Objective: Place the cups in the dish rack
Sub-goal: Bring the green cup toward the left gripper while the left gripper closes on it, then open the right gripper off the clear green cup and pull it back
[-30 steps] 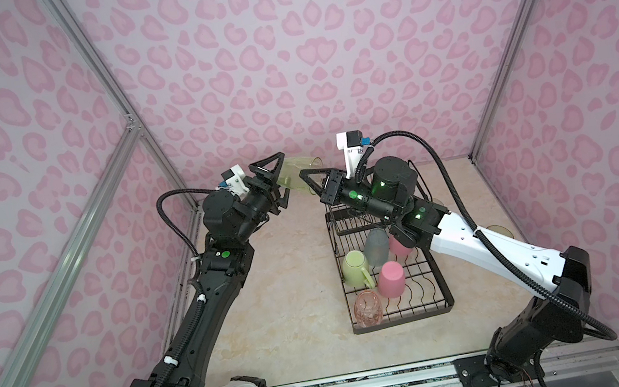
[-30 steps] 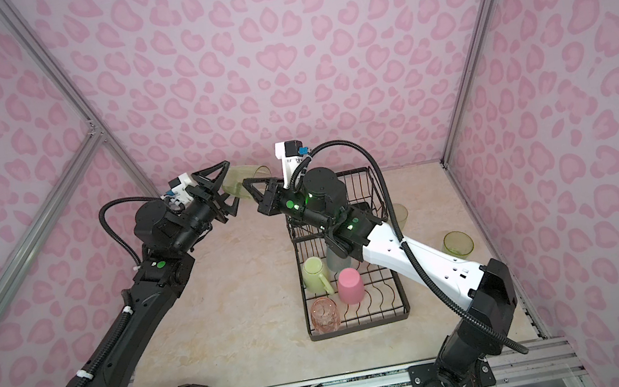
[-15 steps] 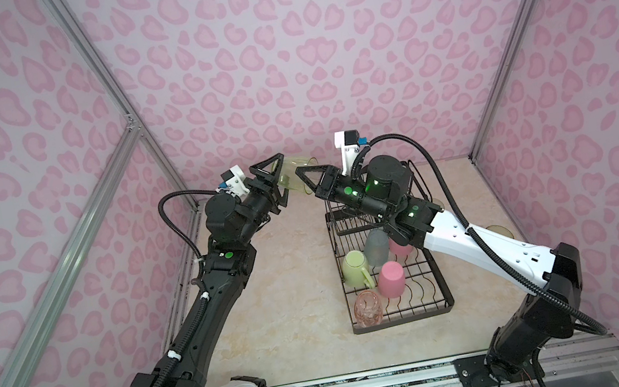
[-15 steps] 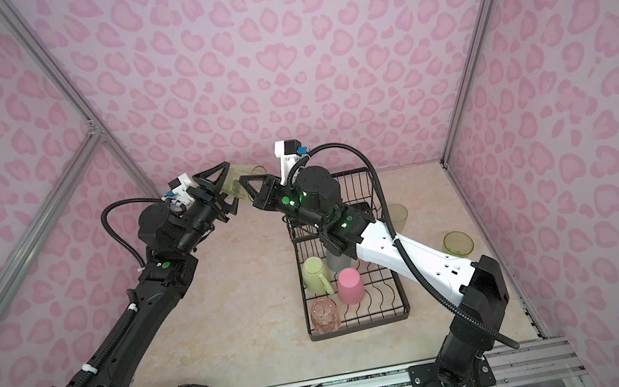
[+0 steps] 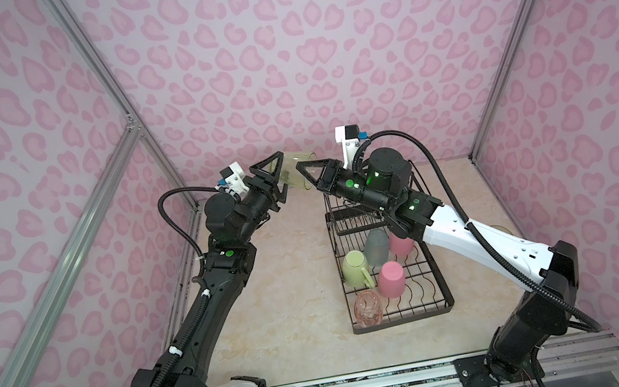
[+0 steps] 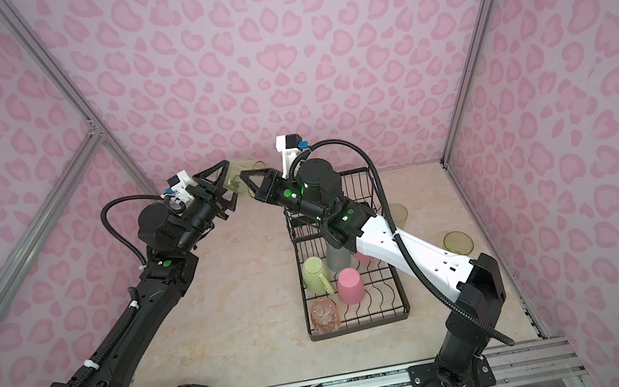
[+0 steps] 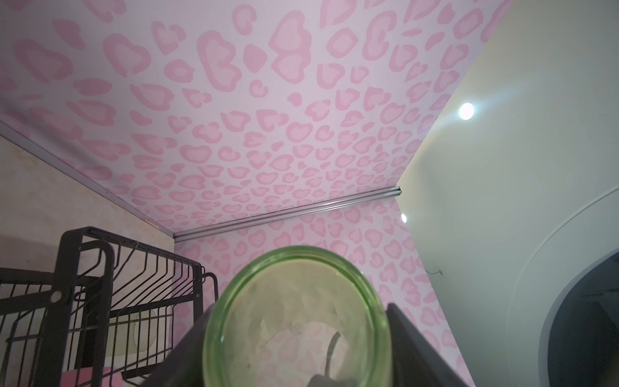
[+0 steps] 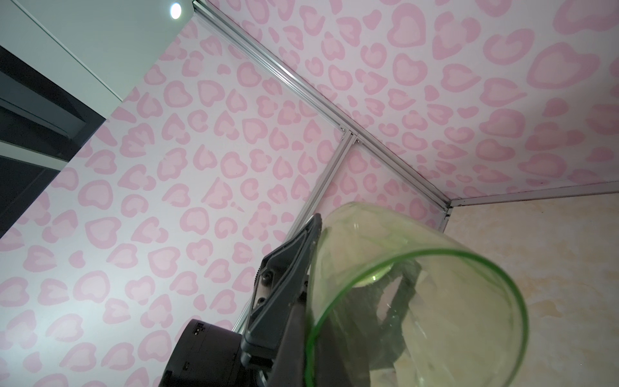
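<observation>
Green glass (image 5: 297, 172), clear, aloft over worktop's (image 5: 293, 289) far edge.
Right gripper (image 5: 306, 169) pinches its rim; left gripper (image 5: 280, 176) straddles base, grip uncertain.

Pale lilac walls (image 5: 275, 40) scattered with pink heart-shaped leopard spots. Cream, faintly marbled desk (image 5: 293, 289). Black wire dish rack (image 5: 423, 314). A pale-green mug (image 5: 354, 266), frosted grey-teal tumbler (image 5: 377, 247), two opaque pink tumblers (image 5: 392, 279), clear pink glass (image 5: 368, 308). Three clear green glasses (image 5: 294, 171), brighter green along their rims. Black left arm (image 5: 209, 315) with a white section near its base; black right arm (image 5: 475, 244) with a white forearm.
</observation>
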Robot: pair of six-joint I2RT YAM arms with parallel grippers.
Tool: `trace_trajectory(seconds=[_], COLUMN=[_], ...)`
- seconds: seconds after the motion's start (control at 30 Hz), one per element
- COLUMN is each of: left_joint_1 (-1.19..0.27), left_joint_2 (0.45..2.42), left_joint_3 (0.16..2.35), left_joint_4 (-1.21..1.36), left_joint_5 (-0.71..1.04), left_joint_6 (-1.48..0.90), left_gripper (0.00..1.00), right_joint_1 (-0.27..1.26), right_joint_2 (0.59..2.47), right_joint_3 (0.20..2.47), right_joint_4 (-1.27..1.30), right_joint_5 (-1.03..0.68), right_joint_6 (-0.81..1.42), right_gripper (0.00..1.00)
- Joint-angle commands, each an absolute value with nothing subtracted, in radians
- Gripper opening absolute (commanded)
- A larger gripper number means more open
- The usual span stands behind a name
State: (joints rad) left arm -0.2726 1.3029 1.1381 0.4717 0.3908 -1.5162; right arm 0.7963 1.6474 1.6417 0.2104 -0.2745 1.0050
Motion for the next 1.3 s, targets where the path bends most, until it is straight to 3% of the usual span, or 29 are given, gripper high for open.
trace_trajectory(seconds=[0.0,0.07,0.4,0.53,0.9,1.27], left_joint_1=[-0.273,-0.273,-0.273,-0.274,-0.274,-0.276], left_joint_2=[1.295,1.292,1.282,1.275,1.255,1.229], left_joint_3=[1.134,1.131,1.11,1.099,1.077,1.071], left_joint_4=[0.519,0.521,0.501,0.488,0.448,0.385], left_joint_5=[0.427,0.424,0.391,0.368,0.318,0.278], left_joint_6=[-1.449,-1.437,-1.342,-1.3,-1.191,-1.048], left_gripper=[0.62,0.62,0.61,0.61,0.6,0.6], right_joint_1=[0.797,0.793,0.779,0.769,0.701,0.566], right_joint_2=[1.656,1.654,1.639,1.624,1.526,1.466], right_joint_3=[1.647,1.646,1.637,1.622,1.527,1.508], right_joint_4=[0.226,0.216,0.191,0.179,0.105,-0.166], right_joint_5=[-0.302,-0.301,-0.29,-0.279,-0.244,-0.255], right_joint_6=[1.006,1.005,0.996,0.99,0.967,0.917], right_gripper=[0.0,0.02,0.36,0.43,0.46,0.46])
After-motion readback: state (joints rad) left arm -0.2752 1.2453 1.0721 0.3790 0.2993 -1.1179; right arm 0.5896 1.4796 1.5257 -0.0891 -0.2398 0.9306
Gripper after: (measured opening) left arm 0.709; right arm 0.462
